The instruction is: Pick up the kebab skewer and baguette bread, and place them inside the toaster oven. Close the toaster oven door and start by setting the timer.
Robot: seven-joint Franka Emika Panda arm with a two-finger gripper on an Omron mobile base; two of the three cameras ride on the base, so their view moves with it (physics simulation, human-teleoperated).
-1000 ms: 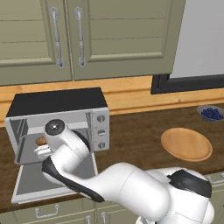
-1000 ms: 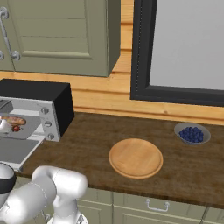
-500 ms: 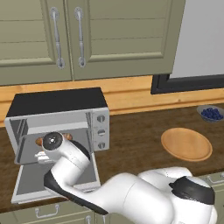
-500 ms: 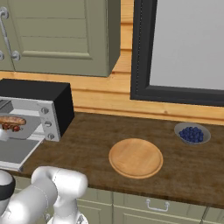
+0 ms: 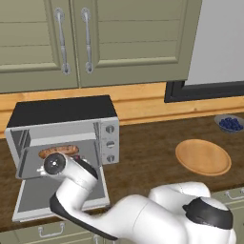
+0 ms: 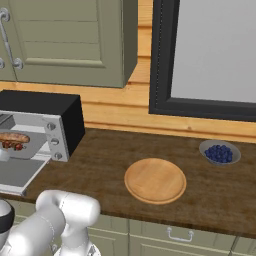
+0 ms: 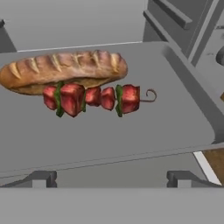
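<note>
The toaster oven [image 5: 62,128] stands at the counter's left with its door [image 5: 31,198] dropped open. On the grey tray inside lies the baguette bread [image 7: 63,72], and the kebab skewer [image 7: 94,98] rests against its near side. The baguette bread also shows as a brown shape in both base views, and the kebab skewer [image 6: 15,144] as small dark red pieces below it in the right one. My gripper [image 7: 111,179] hangs open just outside the oven mouth, above the door, with nothing between its fingertips [image 7: 39,178]. My wrist [image 5: 55,164] covers part of the opening.
The oven's knob panel [image 5: 110,143] faces front on its right side. A round wooden board [image 6: 155,180] lies mid-counter, and a bowl of blueberries [image 6: 219,152] stands at the far right. Wall cabinets hang above the oven.
My hand has drawn back and down from the oven's inside to just in front of its mouth. The bread and skewer have stayed on the tray, and the jaws have stayed open.
</note>
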